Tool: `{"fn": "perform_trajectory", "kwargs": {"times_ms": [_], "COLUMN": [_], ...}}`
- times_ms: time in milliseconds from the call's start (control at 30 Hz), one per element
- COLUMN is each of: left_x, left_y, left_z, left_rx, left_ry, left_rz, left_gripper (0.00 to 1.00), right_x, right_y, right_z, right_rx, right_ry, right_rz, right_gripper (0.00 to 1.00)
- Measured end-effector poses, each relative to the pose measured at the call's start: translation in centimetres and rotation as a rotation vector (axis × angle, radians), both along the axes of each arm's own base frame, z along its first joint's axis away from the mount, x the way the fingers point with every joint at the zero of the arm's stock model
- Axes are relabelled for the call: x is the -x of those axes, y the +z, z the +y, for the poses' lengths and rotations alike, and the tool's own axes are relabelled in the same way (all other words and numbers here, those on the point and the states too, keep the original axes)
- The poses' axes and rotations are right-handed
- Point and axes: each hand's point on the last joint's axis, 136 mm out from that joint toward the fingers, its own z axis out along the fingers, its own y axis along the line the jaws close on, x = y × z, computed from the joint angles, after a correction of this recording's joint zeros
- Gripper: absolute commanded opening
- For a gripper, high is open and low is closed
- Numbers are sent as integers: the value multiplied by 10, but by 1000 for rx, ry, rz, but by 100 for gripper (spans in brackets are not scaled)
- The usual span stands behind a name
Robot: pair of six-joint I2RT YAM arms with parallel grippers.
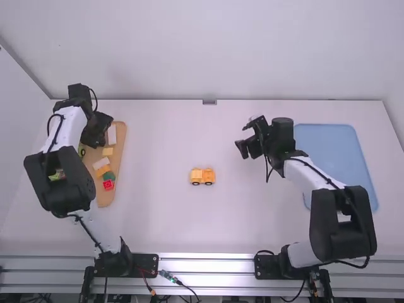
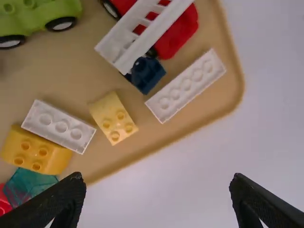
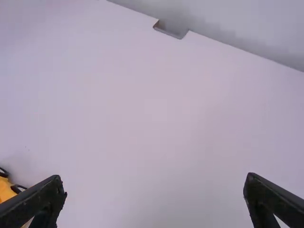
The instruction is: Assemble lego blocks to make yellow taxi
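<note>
Near side of the white desk [image 1: 164,221], left: red plastic block [image 1: 108,185] in the tan tray [image 1: 121,161]. Roughly level with it, mid-desk between the arms: the taxi build, a yellow-orange toy vehicle [image 1: 202,176] on black wheels, upright, free of both grippers.

Up the tray from red: translucent teal block [image 1: 109,176], then yellow-orange studded block [image 1: 102,170] with white studded block [image 1: 101,163] right beside it, then pale yellow studded block [image 1: 108,151].

Right gripper [image 1: 242,137] sits beyond the taxi and right of it, fingers wide apart, holding nothing. Light blue tray [image 1: 334,148] is on the right, behind and beside that arm.

Farther up the tan tray: long white studded block [image 1: 112,134], dark blue block [image 2: 145,73], white slatted piece [image 2: 142,33] across a red wheeled piece [image 2: 180,40], green wheeled piece [image 2: 47,14]. Left gripper [image 1: 96,131] is over this end, fingers wide apart, empty.
</note>
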Motion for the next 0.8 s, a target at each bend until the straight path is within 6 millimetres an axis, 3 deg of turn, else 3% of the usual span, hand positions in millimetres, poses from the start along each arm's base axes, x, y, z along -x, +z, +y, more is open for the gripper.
{"fn": "perform_trajectory", "kwargs": {"times_ms": [100, 267, 567, 700, 800], "left_x": [5, 14, -6, -9, -8], "left_y": [-26, -58, -65, -80, -90], "left_z": [0, -3, 4, 4, 4], "left_rx": [42, 109, 103, 103, 104], "left_ry": [44, 184, 276, 266, 271], "left_rz": [105, 240, 148, 121, 118], "left_gripper": [72, 73, 67, 57, 55], "right_x": [0, 1, 1, 1, 1], "right_y": [-10, -16, -15, -15, -15], "right_z": [0, 0, 0, 0, 0], "right_rx": [10, 22, 30, 32, 33], "right_ry": [6, 16, 24, 25, 26], "right_rz": [22, 28, 21, 20, 19], "right_gripper": [99, 99, 99, 99, 99]}}
